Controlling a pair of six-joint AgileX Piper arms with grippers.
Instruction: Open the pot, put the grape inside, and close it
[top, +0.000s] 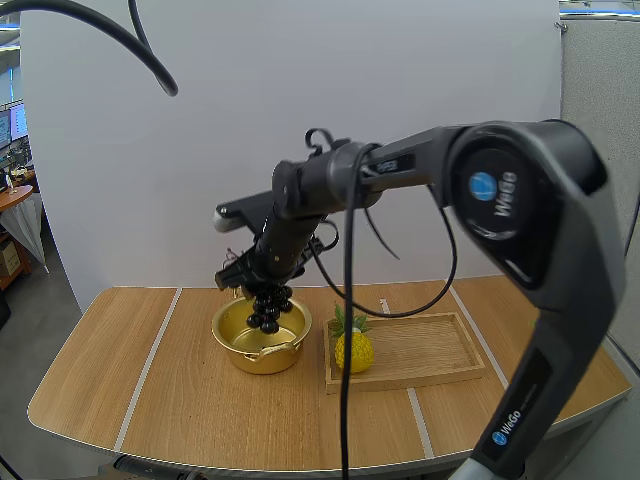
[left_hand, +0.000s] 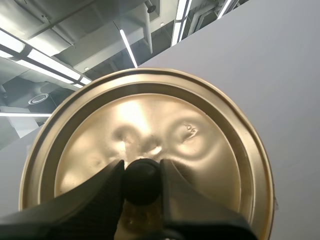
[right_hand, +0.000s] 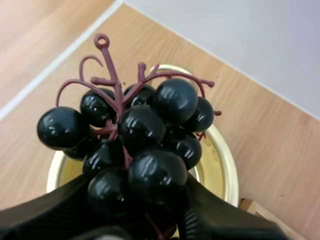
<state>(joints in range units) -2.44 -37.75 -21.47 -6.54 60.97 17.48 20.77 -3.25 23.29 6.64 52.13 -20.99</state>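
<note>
- Right gripper (top: 262, 283): fingers clamped on the bunch of grapes (right_hand: 140, 130). The fingertips are mostly hidden under the berries in the right wrist view.
- Bunch of grapes: black berries on a reddish-brown stem, hanging from the right gripper directly over the open pot (top: 228, 338). From the high view it cannot be told whether the lowest berries touch the pot's inside.
- Pot: gold, lidless, standing on the table (top: 160, 400) just beside the wooden tray (top: 430, 345). Much of its interior is hidden by the grapes.
- Left gripper (left_hand: 142, 170): fingers pinched on the black knob (left_hand: 142, 185) of the lid (left_hand: 150, 120).
- Lid: gold and dented on its top face. Its near rim is hidden behind the fingers.
- Wooden tray: on the table, carrying what looks like a small yellow pineapple (top: 353, 350) at the end nearest the pot.
</note>
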